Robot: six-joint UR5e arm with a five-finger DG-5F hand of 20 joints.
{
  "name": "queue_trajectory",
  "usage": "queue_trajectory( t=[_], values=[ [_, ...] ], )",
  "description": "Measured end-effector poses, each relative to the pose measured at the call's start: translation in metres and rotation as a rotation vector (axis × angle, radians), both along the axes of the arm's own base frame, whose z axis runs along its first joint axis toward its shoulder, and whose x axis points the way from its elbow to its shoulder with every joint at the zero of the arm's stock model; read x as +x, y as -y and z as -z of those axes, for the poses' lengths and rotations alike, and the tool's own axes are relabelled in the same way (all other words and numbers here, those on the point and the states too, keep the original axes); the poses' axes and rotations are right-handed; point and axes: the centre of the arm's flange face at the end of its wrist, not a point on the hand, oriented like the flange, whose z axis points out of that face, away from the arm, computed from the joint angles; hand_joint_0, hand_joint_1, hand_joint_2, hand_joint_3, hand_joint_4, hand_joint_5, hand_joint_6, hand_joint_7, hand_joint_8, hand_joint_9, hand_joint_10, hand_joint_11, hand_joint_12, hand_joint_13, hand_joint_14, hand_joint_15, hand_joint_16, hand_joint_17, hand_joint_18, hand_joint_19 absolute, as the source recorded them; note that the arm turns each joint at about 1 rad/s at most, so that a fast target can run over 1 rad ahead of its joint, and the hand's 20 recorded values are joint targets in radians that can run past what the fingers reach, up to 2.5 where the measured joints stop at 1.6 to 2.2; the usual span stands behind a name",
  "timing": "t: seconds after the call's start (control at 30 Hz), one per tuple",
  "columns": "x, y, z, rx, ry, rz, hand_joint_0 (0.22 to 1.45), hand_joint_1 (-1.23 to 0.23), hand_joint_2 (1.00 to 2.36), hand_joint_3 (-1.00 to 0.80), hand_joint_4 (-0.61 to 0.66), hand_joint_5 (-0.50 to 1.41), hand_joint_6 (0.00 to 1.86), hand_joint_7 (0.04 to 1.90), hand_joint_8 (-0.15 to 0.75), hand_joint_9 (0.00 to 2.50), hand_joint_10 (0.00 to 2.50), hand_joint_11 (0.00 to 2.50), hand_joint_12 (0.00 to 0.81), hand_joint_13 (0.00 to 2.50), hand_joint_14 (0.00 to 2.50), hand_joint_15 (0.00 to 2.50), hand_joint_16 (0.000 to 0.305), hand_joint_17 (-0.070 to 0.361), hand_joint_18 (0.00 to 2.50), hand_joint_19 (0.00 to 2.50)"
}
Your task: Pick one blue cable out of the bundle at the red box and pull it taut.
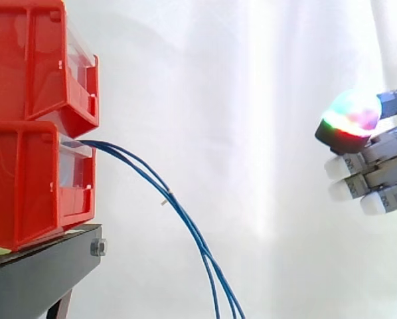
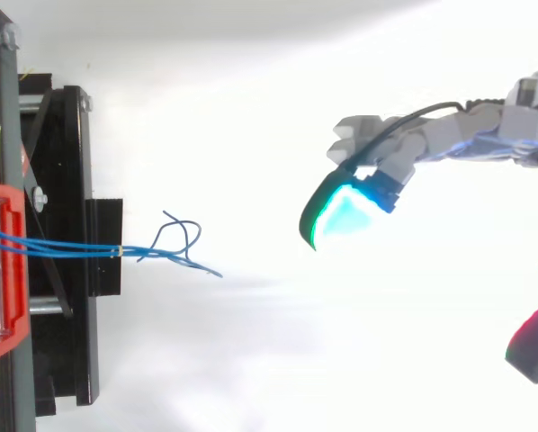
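A bundle of thin blue cables (image 1: 178,206) comes out of the lower red box (image 1: 39,179) at the left and droops down to the bottom edge. From above, the blue cables (image 2: 71,249) run right from the red box (image 2: 4,270) and end in loose loops. My hand (image 1: 378,179) is at the far right, well apart from the cables, its fingers relaxed and holding nothing. In the top view the hand (image 2: 449,144) reaches in from the right with a wide gap between thumb and fingers.
A second red box (image 1: 42,60) is stacked on the lower one, both on a black stand (image 1: 46,272). A white curtain fills the background. Wide free space lies between the cables and the hand.
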Motion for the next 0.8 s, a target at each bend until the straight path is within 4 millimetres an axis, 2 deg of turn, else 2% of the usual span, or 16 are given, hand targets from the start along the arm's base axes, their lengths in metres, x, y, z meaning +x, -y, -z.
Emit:
queue_trajectory(
  t=[0.3, 0.53, 0.63, 0.8],
  values=[
    [0.028, 0.007, 0.045, 0.032, 0.065, 0.047, 0.47, -0.80, 1.00, -0.50, 0.33, -0.19, 0.50, 0.71, 0.288, 0.26, 0.00, 0.00, 0.376, 0.01, 0.00, 0.06, 0.063, 0.143, 0.00, 0.00],
    [0.037, 0.012, 0.052, 0.005, 0.113, 0.109, 0.47, -0.79, 1.00, -0.50, 0.34, -0.18, 0.50, 0.72, 0.289, 0.27, 0.00, 0.00, 0.376, 0.02, 0.00, 0.06, 0.063, 0.143, 0.00, 0.00],
    [0.038, 0.014, 0.055, -0.007, 0.118, 0.128, 0.50, -0.72, 1.00, -0.50, 0.35, -0.17, 0.50, 0.75, 0.294, 0.31, 0.00, 0.00, 0.370, 0.03, 0.00, 0.06, 0.061, 0.138, 0.00, 0.00],
    [0.043, 0.014, 0.061, -0.015, 0.139, 0.145, 0.51, -0.69, 1.00, -0.50, 0.36, -0.17, 0.50, 0.77, 0.295, 0.32, 0.00, 0.00, 0.365, 0.04, 0.00, 0.06, 0.060, 0.136, 0.00, 0.01]
  ],
)
